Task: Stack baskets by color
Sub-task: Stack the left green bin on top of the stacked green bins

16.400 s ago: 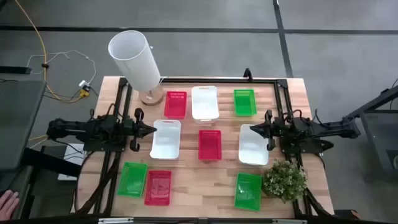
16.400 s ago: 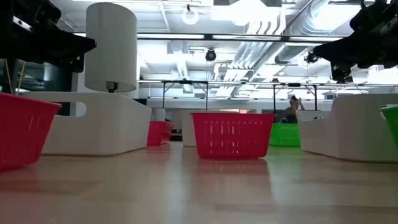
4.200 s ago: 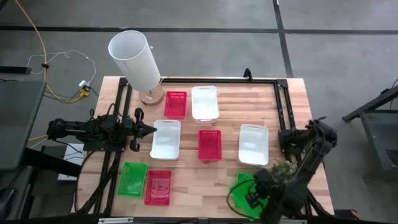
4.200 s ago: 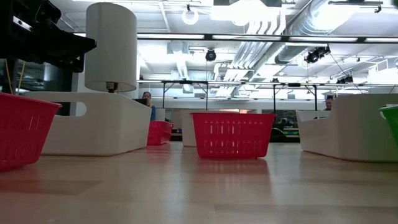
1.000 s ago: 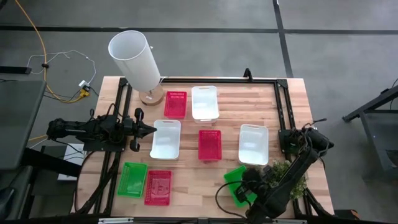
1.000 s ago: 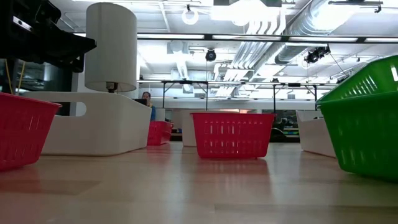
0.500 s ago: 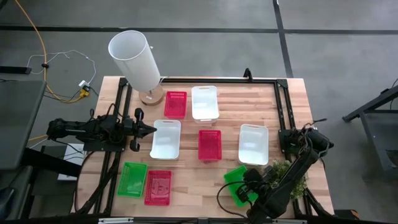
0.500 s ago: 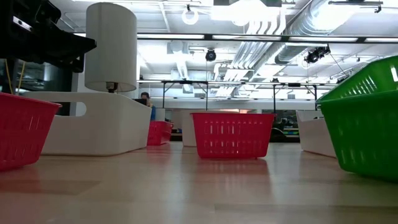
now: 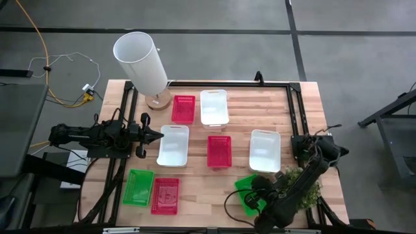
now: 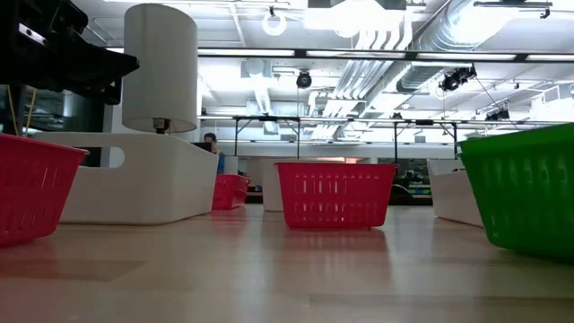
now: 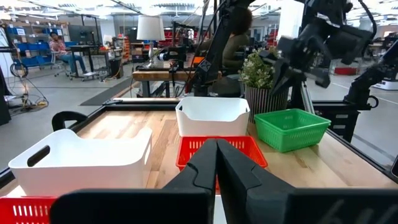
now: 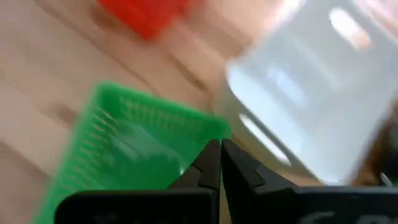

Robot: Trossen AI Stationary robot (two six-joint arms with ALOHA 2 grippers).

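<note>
A green basket (image 9: 243, 186) stands on the wood near the table's front right; it also shows in the low view (image 10: 529, 193) and the left wrist view (image 11: 291, 127). My right gripper (image 9: 259, 194) hangs shut close above its rim corner (image 12: 211, 127); the left wrist view shows a gap between them. More baskets stand on their bases: red (image 9: 183, 108), white (image 9: 214, 107), white (image 9: 173, 144), red (image 9: 219, 151), white (image 9: 264, 151), green (image 9: 138, 187), red (image 9: 165, 195). My left gripper (image 9: 159, 136) waits shut and level at the table's left.
A tall white cylinder (image 9: 142, 62) leans over the far left corner. A potted plant (image 9: 302, 185) stands just right of the green basket, under my right arm. A black frame rail (image 9: 296, 117) runs along the right side. Bare wood lies between the front baskets.
The green basket at the front right was tipped, one side raised off the table. That side has come down, and the basket now stands nearly level on the wood. My right arm has swung round to the front right.
</note>
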